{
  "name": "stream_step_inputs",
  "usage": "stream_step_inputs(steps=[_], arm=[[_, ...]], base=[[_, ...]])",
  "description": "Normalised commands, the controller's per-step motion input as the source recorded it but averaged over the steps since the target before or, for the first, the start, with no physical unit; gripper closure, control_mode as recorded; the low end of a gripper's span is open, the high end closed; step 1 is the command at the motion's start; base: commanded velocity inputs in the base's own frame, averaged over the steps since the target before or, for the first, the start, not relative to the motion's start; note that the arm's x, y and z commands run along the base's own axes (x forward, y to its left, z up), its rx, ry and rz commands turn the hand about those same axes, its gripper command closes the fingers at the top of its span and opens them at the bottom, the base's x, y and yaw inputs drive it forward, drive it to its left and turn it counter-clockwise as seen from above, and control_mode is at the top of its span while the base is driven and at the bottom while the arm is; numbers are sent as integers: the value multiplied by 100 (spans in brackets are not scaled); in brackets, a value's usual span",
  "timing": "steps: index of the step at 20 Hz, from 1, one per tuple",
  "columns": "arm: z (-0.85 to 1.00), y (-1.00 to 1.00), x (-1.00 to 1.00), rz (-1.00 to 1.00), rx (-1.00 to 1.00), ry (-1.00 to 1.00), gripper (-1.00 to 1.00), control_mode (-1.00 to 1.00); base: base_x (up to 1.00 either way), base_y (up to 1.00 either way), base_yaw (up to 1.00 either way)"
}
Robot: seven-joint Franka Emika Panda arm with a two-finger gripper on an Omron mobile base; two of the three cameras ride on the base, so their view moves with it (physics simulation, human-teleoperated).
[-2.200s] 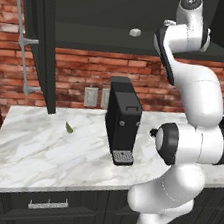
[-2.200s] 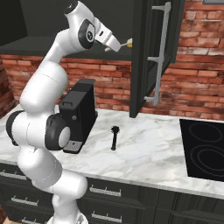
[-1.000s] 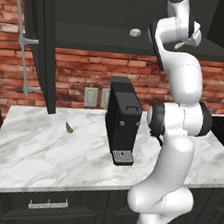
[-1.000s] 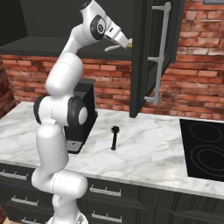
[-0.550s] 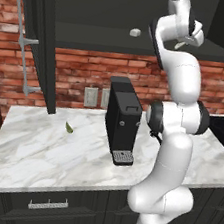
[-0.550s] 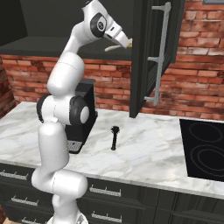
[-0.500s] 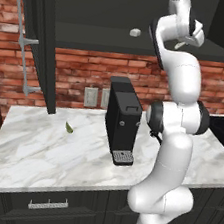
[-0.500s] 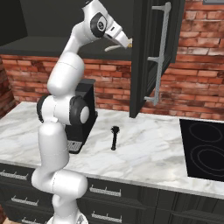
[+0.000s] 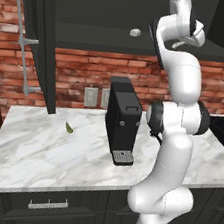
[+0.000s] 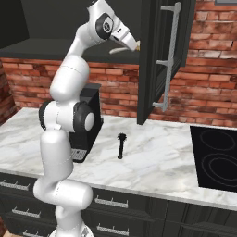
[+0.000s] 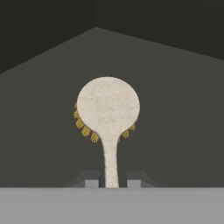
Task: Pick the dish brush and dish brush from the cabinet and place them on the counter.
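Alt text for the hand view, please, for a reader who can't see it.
The gripper fingers are shut on the handle of the cream dish brush, whose round head and tan bristles lie on the dark cabinet shelf.

I see a red brick wall (image 9: 84, 70) running behind the white marble counter (image 9: 36, 159), mortar lines pale against the brick. Two light switch plates (image 9: 90, 97) sit on that wall just left of a black coffee machine (image 9: 122, 119), which stands on the counter against the wall. Below the marble edge I make out dark drawer fronts (image 10: 115, 203) with small silver handles — a whole row of them. To the far right a black induction hob (image 10: 217, 159) is set flush into the counter, two faint rings on its glass. A small green scrap (image 9: 69, 127) lies on the marble, well apart from the machine. Lighting is flat and even.
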Motion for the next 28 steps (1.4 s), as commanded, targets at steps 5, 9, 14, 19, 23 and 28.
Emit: stream_step_inputs(steps=[5, 9, 14, 19, 23, 28], arm=[[2, 0, -28, 7, 1, -1, 100, -100], [3, 4, -45, 9, 0, -5, 100, -100], [-21, 15, -46, 12, 0, -8, 100, -100], [-47, 21, -60, 13, 0, -5, 100, -100], [-38, 21, -75, 13, 0, -1, 100, -100], [-2, 9, -71, 14, 0, 0, 100, -100]], base=[[0, 0, 0], [0, 0, 0], [0, 0, 0], [0, 0, 0], [0, 0, 0], [0, 0, 0]])
